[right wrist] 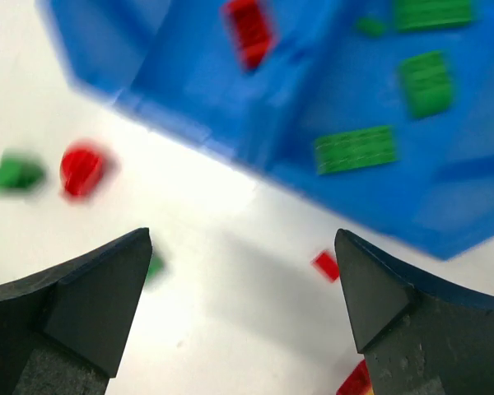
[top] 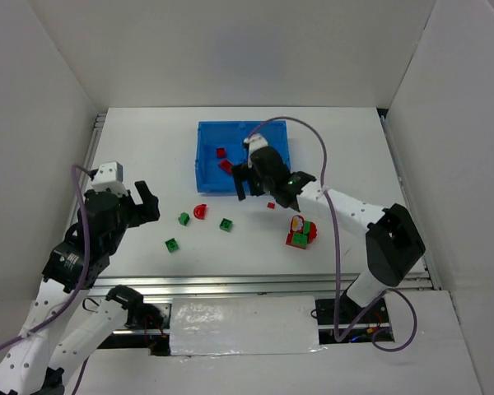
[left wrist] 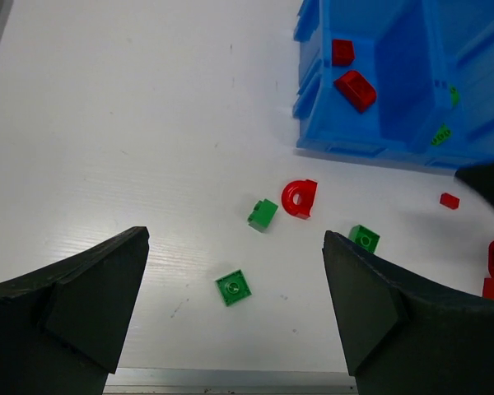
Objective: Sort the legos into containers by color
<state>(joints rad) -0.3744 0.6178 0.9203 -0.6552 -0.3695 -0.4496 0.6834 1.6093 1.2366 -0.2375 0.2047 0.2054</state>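
Observation:
The blue tray [top: 207, 136] lies at the back centre, with two red legos [top: 223, 160] in its left compartment. In the right wrist view its right compartment [right wrist: 477, 164] holds several green legos [right wrist: 355, 149]. My right gripper [top: 251, 191] hangs open and holds nothing, over the tray's near edge, with a tiny red lego [right wrist: 326, 265] close to its right finger. Loose on the table are a red curved piece [top: 200, 211], three green legos [top: 184, 218] and a joined red and green cluster [top: 300, 234]. My left gripper [left wrist: 235, 237] is open above bare table, to the left of the green legos [left wrist: 233, 287].
White walls close in the table on the left, back and right. A metal rail [top: 230, 284] runs along the near edge. The right arm's purple cable [top: 313, 144] arcs over the tray's right side.

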